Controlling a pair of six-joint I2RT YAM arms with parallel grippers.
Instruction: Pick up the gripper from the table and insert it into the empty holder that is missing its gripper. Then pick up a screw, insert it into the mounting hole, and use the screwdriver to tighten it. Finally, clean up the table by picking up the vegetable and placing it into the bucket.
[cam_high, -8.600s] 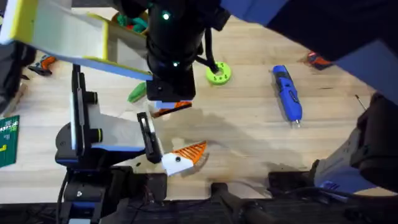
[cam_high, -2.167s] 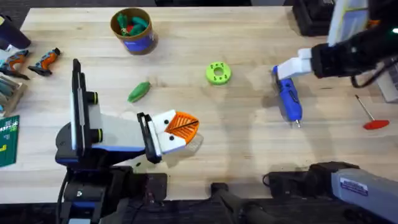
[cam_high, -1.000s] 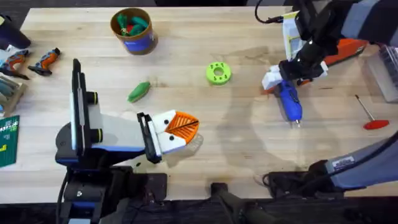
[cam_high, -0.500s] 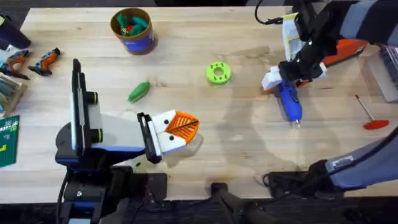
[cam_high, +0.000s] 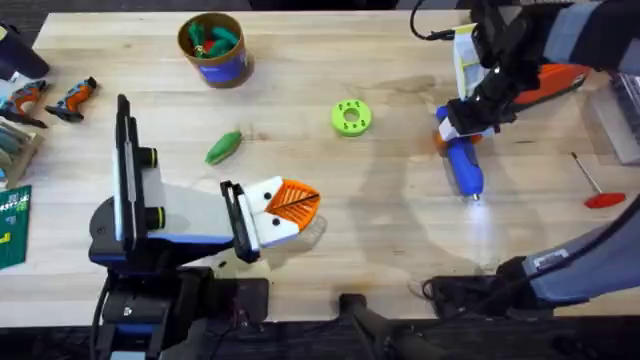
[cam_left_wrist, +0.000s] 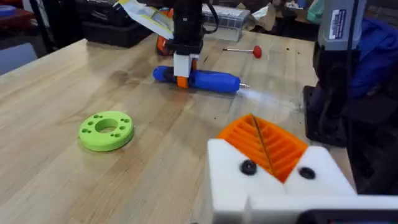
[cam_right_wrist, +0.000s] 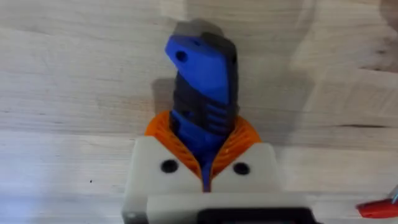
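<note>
Nearest, left gripper parked at 7 o'clock on worktop, jaws together, orange pads meeting, holding nothing. Vegetable beyond at 10; bucket at 11. Farther, at 2, right gripper jaws clamped across screwdriver rear grip section. Driver looks rigid, hefty, smooth-sided; ribbed band likely best hold, may pivot nose-down.
</note>
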